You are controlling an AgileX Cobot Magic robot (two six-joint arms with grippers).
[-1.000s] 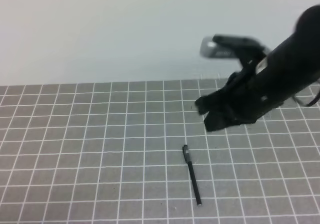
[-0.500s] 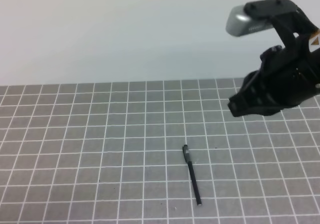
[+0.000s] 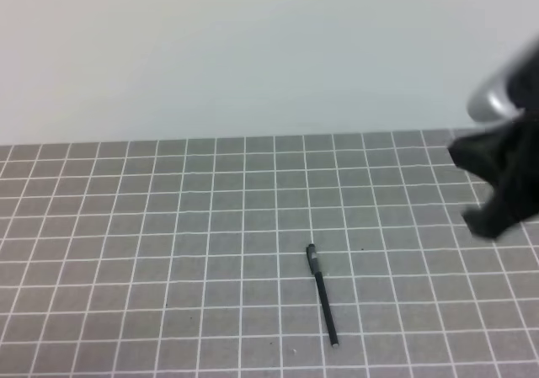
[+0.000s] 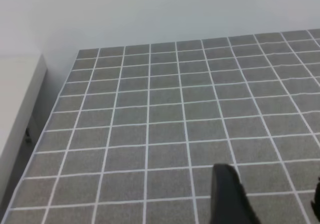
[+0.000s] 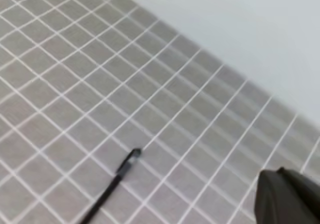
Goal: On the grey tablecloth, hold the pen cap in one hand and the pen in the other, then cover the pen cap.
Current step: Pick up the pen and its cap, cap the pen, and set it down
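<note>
— Grey tablecloth [image 3: 152, 226] under a plain pale wall. How far along am I?

— Looks finished, I judge: the pen [image 3: 322, 295] lies alone mid-cloth, thin and black, thicker at its far end, as though capped. No separate cap shows.

— Grippers?

— Right gripper [image 3: 497, 180] is closed and empty at the right edge; left gripper [image 4: 270, 204] stands apart, empty.
</note>
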